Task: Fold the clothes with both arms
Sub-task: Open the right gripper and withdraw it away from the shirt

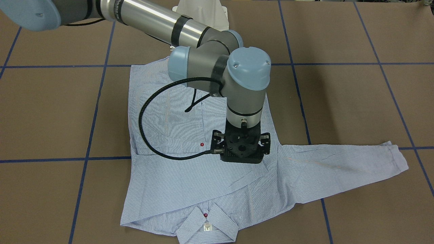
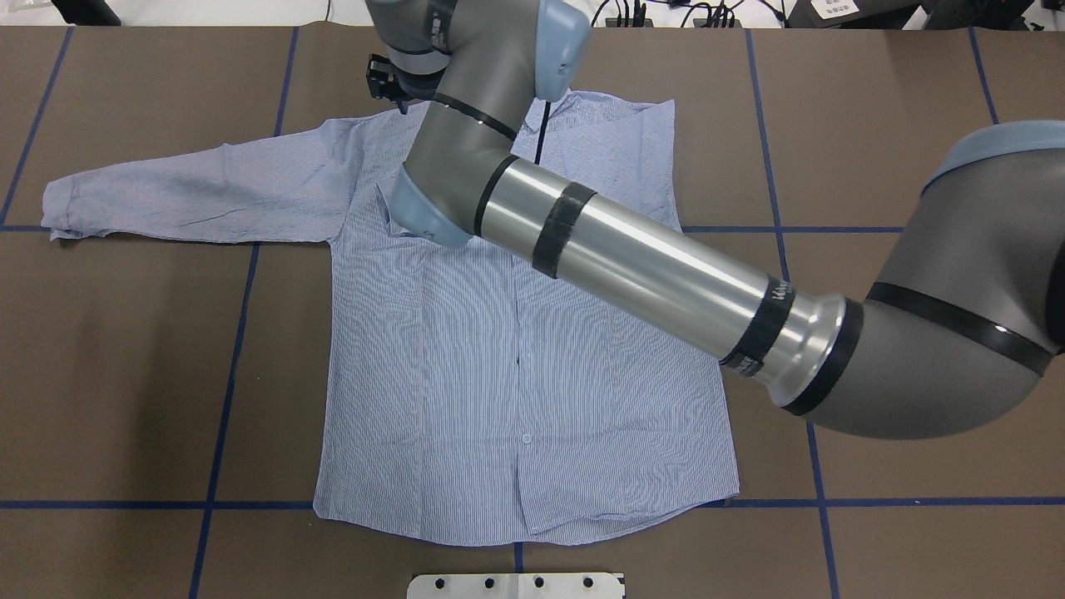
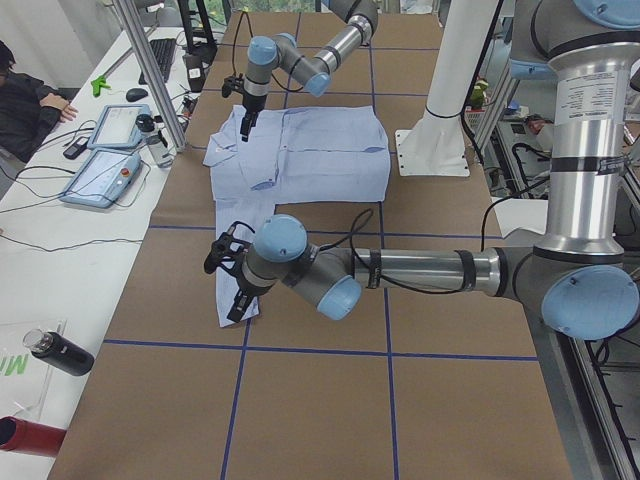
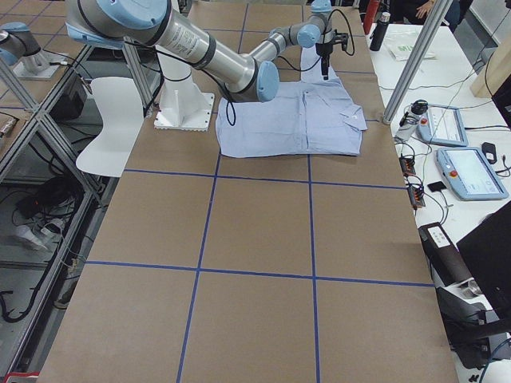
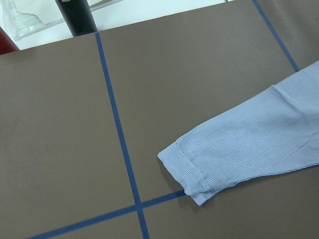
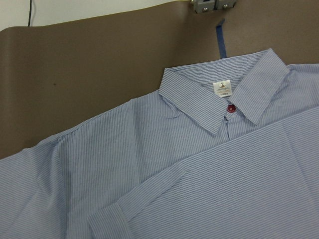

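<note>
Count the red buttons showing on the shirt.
2. One red button sits at the collar; another lies mid-chest on the shirt. The right arm and folds may hide more.

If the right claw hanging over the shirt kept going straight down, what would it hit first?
The shirt. The right gripper points straight down over its front, near the end of the folded-over sleeve. Its height above the cloth is unclear.

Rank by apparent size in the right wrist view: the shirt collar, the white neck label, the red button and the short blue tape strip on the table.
1. collar, clearly largest.
2. neck label and blue tape strip: they look about alike, so not ranked.
3. red button, smallest.
</note>
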Available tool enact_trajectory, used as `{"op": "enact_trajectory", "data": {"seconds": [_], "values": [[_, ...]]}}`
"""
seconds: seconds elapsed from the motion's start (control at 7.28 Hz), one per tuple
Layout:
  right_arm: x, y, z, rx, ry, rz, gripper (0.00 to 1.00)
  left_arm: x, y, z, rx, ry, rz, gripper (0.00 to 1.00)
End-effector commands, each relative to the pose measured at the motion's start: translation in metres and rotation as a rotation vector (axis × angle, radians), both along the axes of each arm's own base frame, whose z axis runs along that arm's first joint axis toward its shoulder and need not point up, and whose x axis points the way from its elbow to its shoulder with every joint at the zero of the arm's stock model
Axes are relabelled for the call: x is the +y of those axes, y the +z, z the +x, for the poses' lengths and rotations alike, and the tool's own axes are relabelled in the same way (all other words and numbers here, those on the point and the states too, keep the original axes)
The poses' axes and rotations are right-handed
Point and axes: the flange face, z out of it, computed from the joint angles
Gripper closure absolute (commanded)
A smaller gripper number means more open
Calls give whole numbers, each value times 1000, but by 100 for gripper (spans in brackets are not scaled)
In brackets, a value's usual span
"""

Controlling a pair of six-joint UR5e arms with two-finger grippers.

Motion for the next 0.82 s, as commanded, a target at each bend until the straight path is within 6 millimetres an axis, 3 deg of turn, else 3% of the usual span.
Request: {"op": "enact_trajectory", "data": {"seconds": [0.0, 0.14, 0.55, 0.69], "values": [[-3, 39, 97, -36, -42, -10, 1, -53, 30, 24, 14, 18, 20, 0], [7, 74, 143, -21, -71, 41, 1, -58, 46, 42, 19, 42, 37, 0], [51, 203, 313, 35, -196, 161, 1, -59, 54, 110, 26, -50, -29, 0], [63, 238, 359, 50, -227, 176, 1, -54, 63, 124, 47, -85, -36, 0]]}}
